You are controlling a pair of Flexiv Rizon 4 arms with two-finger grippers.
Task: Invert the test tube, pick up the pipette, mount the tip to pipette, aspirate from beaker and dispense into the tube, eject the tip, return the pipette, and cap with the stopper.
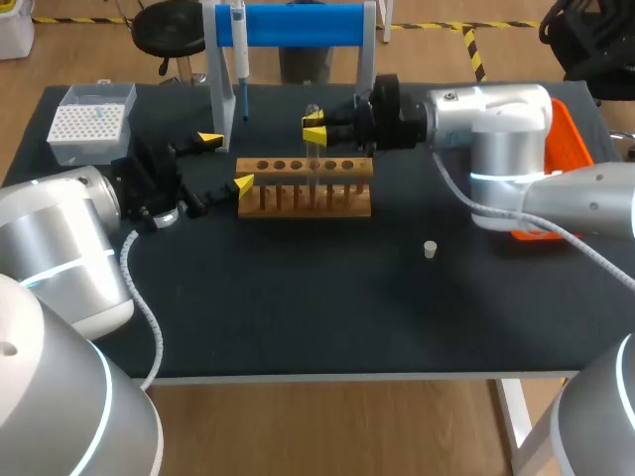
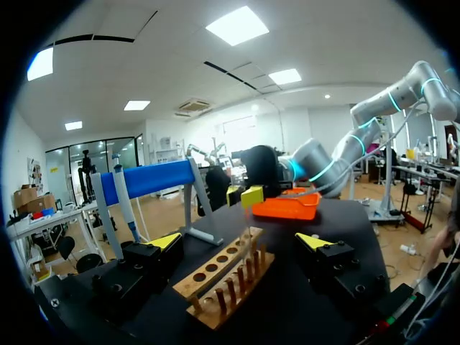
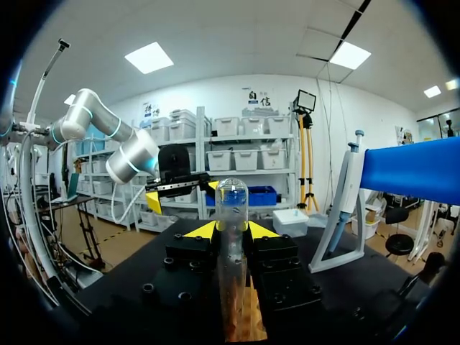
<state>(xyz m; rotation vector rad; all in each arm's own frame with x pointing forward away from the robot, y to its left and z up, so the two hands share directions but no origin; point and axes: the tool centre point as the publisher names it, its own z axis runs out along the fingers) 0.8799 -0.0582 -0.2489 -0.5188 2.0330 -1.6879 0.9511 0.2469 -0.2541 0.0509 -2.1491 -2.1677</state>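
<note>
Inversion needs the test tube (image 3: 231,208) lifted clear of the rack (image 1: 306,188). Right claw (image 1: 315,129) pinches it; left claw (image 1: 226,162) gapes empty.

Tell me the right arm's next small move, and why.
Probably lift straight up: the right pincer is shut on the clear glass test tube, rounded end up, whose lower part seems to sit in the wooden rack; it needs clearance before inverting.

Brown rack (image 1: 298,210), blue stand bar (image 1: 298,25), orange tray (image 1: 568,124), cream stopper (image 1: 430,249).
</note>
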